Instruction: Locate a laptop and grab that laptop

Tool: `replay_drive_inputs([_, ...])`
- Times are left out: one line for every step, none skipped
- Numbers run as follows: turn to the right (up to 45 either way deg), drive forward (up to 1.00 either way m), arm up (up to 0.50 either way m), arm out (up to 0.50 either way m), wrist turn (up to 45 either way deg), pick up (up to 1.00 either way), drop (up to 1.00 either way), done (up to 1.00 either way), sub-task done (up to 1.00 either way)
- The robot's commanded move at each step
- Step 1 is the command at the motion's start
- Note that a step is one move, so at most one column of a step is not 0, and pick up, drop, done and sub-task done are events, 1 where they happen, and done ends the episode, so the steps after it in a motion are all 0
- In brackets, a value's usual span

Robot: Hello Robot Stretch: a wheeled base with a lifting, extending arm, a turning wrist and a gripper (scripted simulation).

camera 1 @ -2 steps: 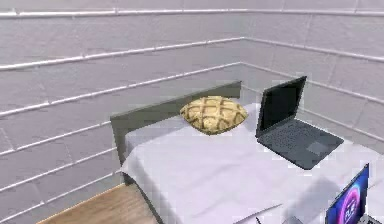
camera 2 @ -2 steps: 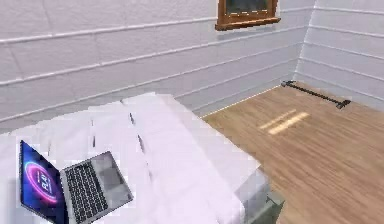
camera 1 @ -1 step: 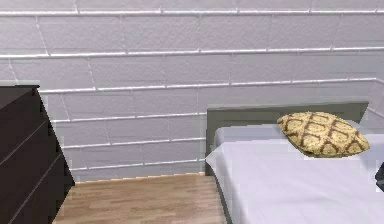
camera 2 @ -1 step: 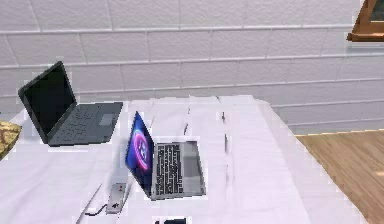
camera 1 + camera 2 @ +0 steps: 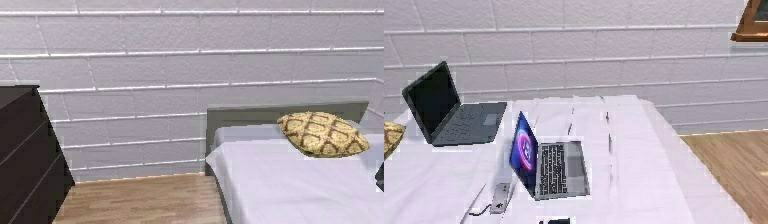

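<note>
Now, two candidates on the bed [image 5: 646, 150] in the arm side view! The silver laptop [image 5: 552, 168], lid up and screen glowing purple, lies low in that view, just left of the middle and near the bottom edge. The black laptop [image 5: 456, 108], screen dark, sits farther up and toward the left, well apart from it.

By my reckoning the silver one is the nearer pick, and a reach would want to go out toward it with a small shift to the view's left. Its hinge line runs roughly up the picture, screen standing on the left, keyboard deck spreading right.

The gripper's state? Cannot tell from these pictures.

Tricky bits: a small pale object [image 5: 492, 198] just beside the silver laptop's lower left corner is too small to name. A dark thing [image 5: 559, 220] is cut off by the bottom edge. What looks like the patterned pillow [image 5: 390, 138] is clipped at the left.

Ahead, the forward view gives that pillow [image 5: 322, 133], a grey headboard [image 5: 250, 115] and a dark dresser [image 5: 25, 150].
</note>
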Motion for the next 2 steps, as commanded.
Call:
replay_drive_inputs([0.0,0.00,0.20,0.00,0.0,0.00,0.00,0.00,0.00])
replay_drive_inputs([0.0,0.00,0.00,0.30,0.0,0.00,0.00,0.00,0.00])
